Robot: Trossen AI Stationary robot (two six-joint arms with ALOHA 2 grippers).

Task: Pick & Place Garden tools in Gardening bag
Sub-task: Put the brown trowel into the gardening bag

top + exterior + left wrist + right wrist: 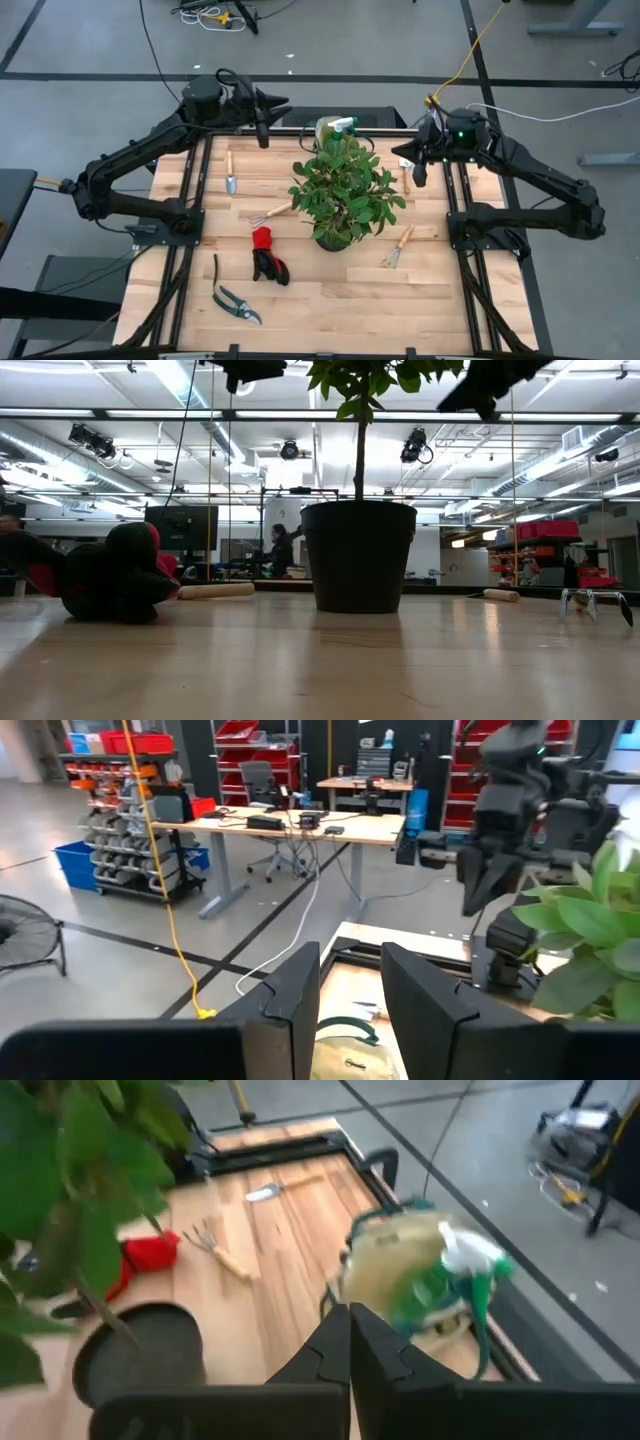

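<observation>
I've got the left gripper (262, 137) hovering part-open and empty near the gardening bag (328, 128); right gripper (418, 172) pinched shut, empty; green spray bottle (447, 1285) sits in that bag at the table's far edge

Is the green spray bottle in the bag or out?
In: the spray bottle stands inside the tan gardening bag, its white head above the rim.

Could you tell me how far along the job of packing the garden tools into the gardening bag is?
Barely started. The green spray bottle already stands in the gardening bag. Nothing is in hand: the left gripper is empty near the bag, and the right gripper is shut on nothing. Still on the table: the trowel, two hand rakes, another wooden-handled tool, the gloves and the pruning shears.
</observation>
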